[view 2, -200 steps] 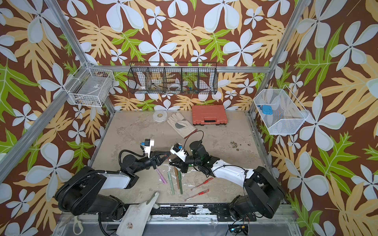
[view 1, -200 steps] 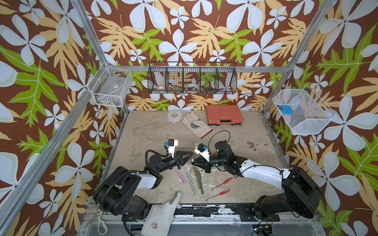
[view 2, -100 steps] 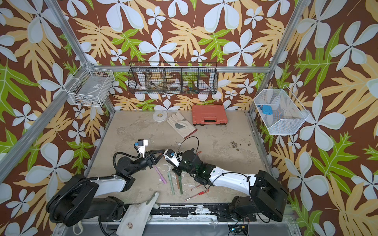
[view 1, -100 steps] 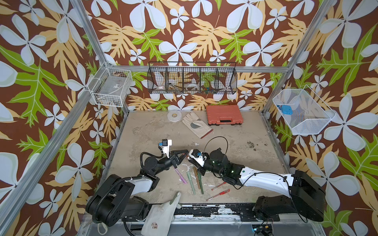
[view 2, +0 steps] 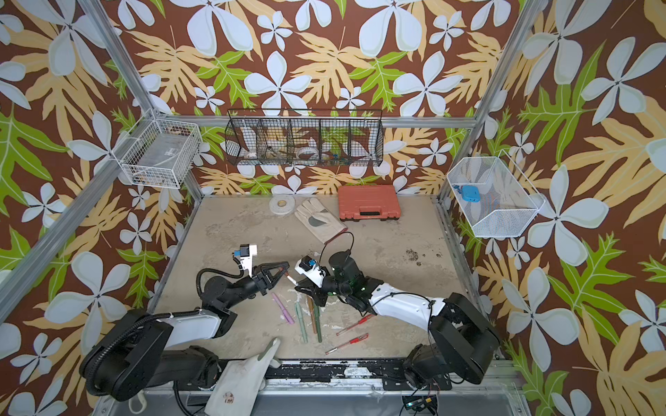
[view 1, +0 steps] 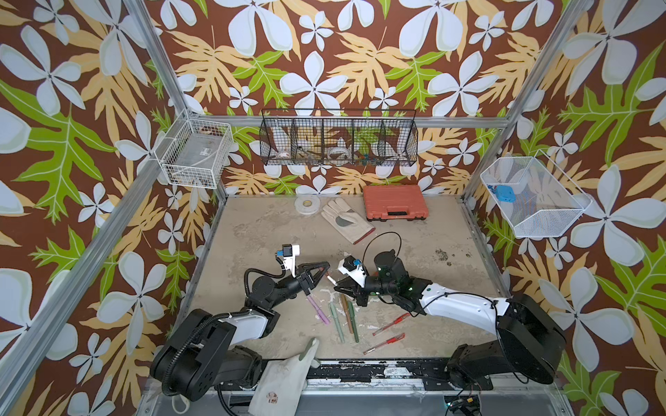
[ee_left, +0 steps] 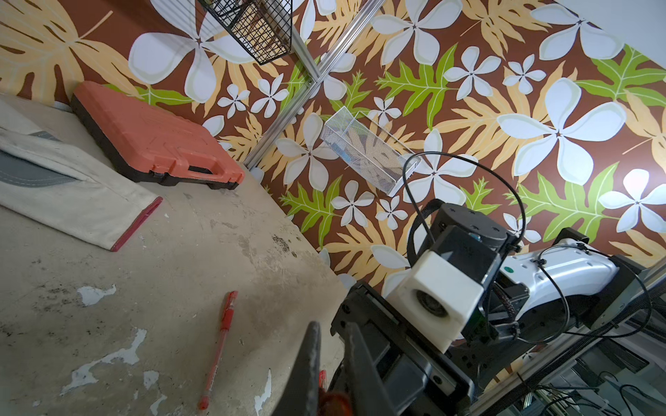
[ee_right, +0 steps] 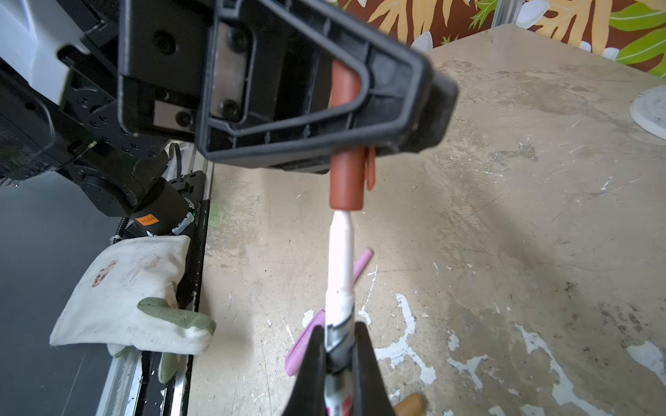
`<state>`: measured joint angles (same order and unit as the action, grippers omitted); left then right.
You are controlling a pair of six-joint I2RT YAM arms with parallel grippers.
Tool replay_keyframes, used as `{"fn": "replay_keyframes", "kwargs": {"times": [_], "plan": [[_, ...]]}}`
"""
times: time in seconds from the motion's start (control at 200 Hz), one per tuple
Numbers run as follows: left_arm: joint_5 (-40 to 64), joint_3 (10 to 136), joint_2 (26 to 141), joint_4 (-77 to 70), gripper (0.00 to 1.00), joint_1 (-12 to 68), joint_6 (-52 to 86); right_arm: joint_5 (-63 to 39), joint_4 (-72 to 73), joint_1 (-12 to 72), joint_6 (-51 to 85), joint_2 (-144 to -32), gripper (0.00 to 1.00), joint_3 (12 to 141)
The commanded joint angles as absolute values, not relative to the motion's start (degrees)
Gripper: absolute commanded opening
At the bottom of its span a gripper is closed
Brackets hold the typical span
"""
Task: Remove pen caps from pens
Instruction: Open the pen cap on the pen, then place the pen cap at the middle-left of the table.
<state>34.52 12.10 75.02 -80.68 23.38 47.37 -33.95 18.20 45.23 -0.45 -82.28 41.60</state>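
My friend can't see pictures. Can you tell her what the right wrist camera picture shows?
The right gripper pinches a white marker in its jaws, its tip right at the open end of a dark red cap gripped by the left gripper. A pink pen lies on the scuffed beige table behind.

Pens (view 1: 336,323) on table (view 1: 270,230), case (view 1: 395,201) and glove (view 1: 346,220) behind

Both top views: high above front edge, looking down toward back wall; whole table (view 1: 450,230) and both arms in frame.
Left wrist: low, near tabletop, facing right arm (ee_left: 562,273) and orange tool case (ee_left: 155,144).
Right wrist: very close, looking along white marker (ee_right: 340,259) to red-brown cap (ee_right: 345,180) and left arm (ee_right: 90,119).
Marker also visible in both top views.
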Motion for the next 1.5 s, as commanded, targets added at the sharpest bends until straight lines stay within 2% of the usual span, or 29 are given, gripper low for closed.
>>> {"fn": "replay_keyframes", "kwargs": {"times": [0.0,0.23,0.505,0.586,0.696,0.786,0.941,1.166,1.496], "plan": [[33.86,12.61,74.06,-81.74,0.00,23.29,46.08,-32.51,15.76,45.31,-1.08,-81.92,0.00,41.87],[30.40,12.45,70.47,-75.11,0.00,22.56,43.68,-28.06,12.21,45.26,-4.12,-81.73,0.00,42.28],[15.32,12.37,58.44,-55.03,0.00,22.06,36.38,-27.32,13.69,41.00,-2.94,-78.91,0.00,39.82],[9.90,12.39,55.79,-49.78,0.00,22.06,35.61,-21.90,14.61,39.97,-1.02,-77.36,0.00,39.01],[0.69,13.48,53.52,-40.83,0.00,22.06,34.91,-9.48,13.74,38.49,2.41,-75.91,0.00,38.85],[-5.71,14.56,52.91,-35.43,0.00,22.06,34.73,-4.79,13.71,35.83,5.62,-74.75,0.00,38.02],[-13.22,16.70,55.57,-28.92,0.00,21.09,35.60,-0.73,13.46,30.31,10.38,-72.45,0.00,36.14],[-15.65,22.40,65.12,-22.20,0.00,19.02,36.76,2.29,12.37,22.63,13.96,-69.92,0.00,33.42],[-15.71,29.12,77.27,-15.97,0.00,16.79,35.03,4.08,12.68,20.78,14.72,-69.93,0.00,32.53]]}}
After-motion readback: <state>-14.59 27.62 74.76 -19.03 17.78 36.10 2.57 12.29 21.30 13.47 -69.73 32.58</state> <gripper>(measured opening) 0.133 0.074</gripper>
